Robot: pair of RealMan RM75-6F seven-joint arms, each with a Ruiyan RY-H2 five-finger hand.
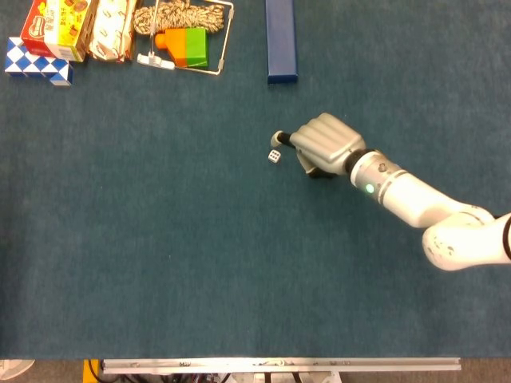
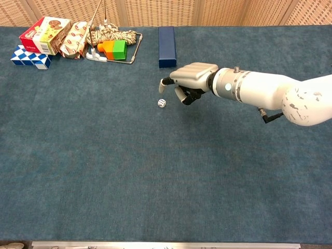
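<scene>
A small white die (image 1: 274, 156) lies free on the blue tabletop (image 1: 160, 255), a little toward the far edge from the middle. The right hand (image 1: 322, 144) hovers just beside it, on its right, with the fingers curled in under the palm and nothing between them; one fingertip (image 2: 162, 82) points out toward the die without touching it. A dark blue box (image 1: 280, 40) lies at the far edge, beyond the hand. In the far left corner sit a wire rack (image 1: 209, 48) holding an orange and green block (image 1: 183, 46) and rope (image 1: 172, 14), snack packets (image 1: 80, 28) and a blue-and-white puzzle (image 1: 36, 61)
</scene>
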